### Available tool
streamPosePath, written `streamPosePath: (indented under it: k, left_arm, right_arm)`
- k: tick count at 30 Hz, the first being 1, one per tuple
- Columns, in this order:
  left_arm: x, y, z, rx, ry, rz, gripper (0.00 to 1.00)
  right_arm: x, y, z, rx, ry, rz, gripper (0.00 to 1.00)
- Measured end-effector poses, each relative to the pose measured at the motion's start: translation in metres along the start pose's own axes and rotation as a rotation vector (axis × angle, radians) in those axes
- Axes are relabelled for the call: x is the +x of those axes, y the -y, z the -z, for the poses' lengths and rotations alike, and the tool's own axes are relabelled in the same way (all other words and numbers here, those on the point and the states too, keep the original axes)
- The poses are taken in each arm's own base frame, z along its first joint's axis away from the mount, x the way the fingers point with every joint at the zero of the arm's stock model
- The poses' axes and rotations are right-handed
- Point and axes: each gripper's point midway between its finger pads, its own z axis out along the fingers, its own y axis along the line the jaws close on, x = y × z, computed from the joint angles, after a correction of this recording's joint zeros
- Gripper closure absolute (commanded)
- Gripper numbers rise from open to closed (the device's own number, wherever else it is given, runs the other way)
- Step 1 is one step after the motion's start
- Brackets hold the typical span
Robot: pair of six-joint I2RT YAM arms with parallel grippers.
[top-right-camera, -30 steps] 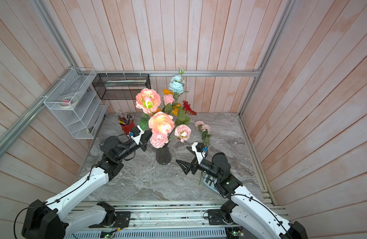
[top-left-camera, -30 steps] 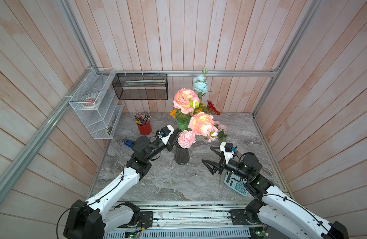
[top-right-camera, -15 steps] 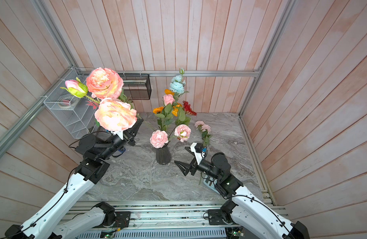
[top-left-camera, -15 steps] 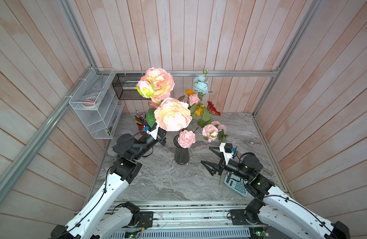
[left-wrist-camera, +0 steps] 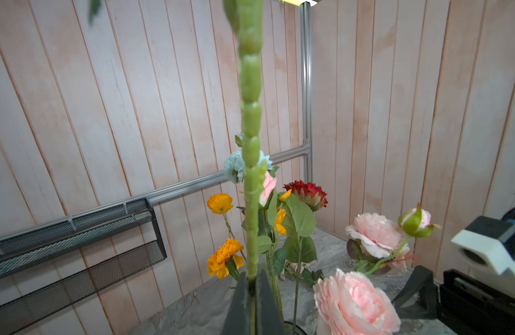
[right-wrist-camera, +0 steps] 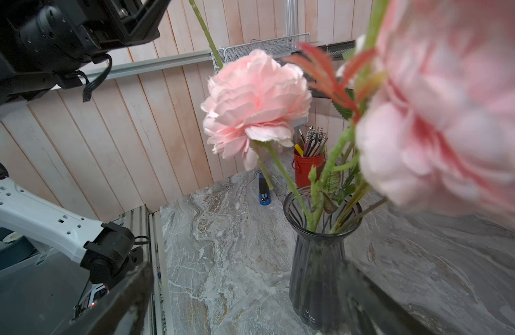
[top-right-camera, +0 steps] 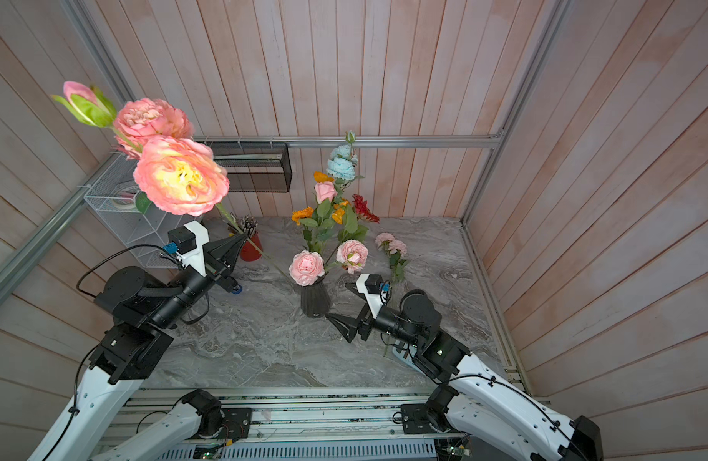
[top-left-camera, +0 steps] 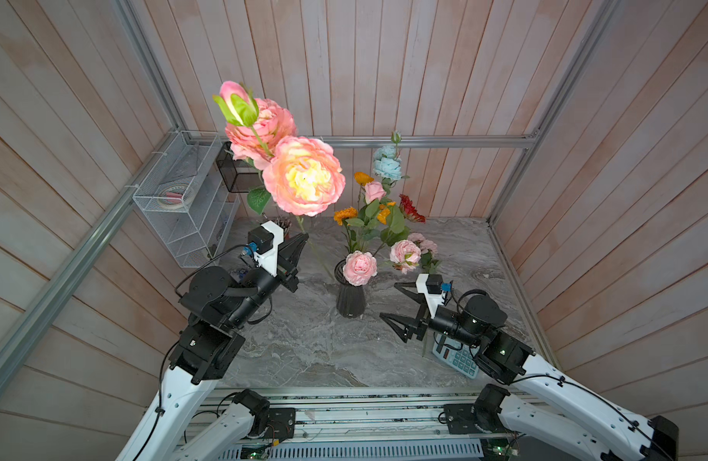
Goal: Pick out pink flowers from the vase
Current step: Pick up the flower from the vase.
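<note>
Pink flowers (top-left-camera: 304,175) on one long green stem (left-wrist-camera: 250,116) are in your left claw (top-left-camera: 300,240), which is clamped tight on that stem. You have the blooms high over the desk (top-left-camera: 304,347), left of the vase (top-left-camera: 350,300), with the stem's lower end slanting toward its rim. Your right claw (top-left-camera: 389,299) hangs empty, jaws spread wide, just beside the vase. Three paler pink blooms (top-left-camera: 359,268) sit in the vase among orange marigolds (top-left-camera: 345,215).

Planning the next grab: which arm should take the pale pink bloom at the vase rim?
Right. The right gripper hangs open beside the vase, near the pale pink bloom. The left gripper is shut on the stem of the coral-pink flower, held high.
</note>
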Motion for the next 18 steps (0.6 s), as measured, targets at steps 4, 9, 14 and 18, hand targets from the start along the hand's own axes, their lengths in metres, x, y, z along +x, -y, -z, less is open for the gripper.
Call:
streamPosePath:
  k: [4,9,14,18]
  left_arm:
    - [0.034,0.007,0.008,0.023,-0.099,0.033,1.00]
    - [0.081,0.039,0.017,0.176,-0.194,0.069,1.00]
    - [0.104,0.073,0.028,0.345,-0.222,0.096,1.00]
    - [0.104,0.093,0.033,0.449,-0.194,0.102,1.00]
  right_arm:
    - [-0.012,-0.014,-0.003,-0.028,0.004,0.017,0.02]
    - [-0.026,-0.036,-0.015,-0.088,-0.005,0.047,0.11]
    - [-0.029,-0.048,-0.033,-0.126,-0.024,0.059,0.20]
    - [-0.018,-0.049,-0.049,-0.141,-0.056,0.052,0.25]
